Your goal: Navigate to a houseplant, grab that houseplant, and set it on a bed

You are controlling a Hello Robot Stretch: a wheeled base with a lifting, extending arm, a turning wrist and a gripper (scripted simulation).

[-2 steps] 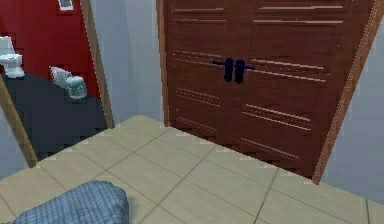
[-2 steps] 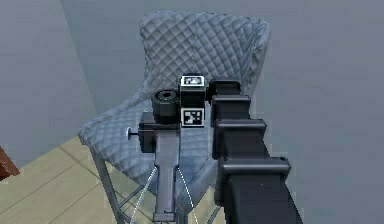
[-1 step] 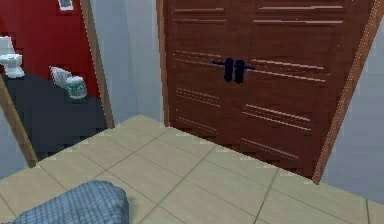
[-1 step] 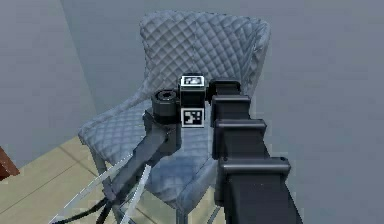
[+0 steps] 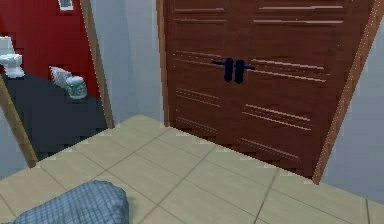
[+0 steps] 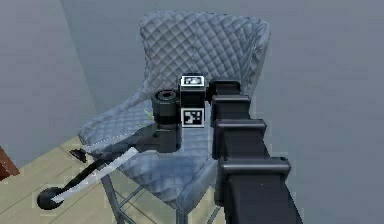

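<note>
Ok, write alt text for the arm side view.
A dark robot arm rises from the bottom edge before a blue-grey quilted chair, its end effector in front of the seat. A grey wall stands behind.

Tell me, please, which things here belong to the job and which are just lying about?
For the job: gripper.
Just lying about: quilted blue chair, brown double doors, white toilet.
</note>
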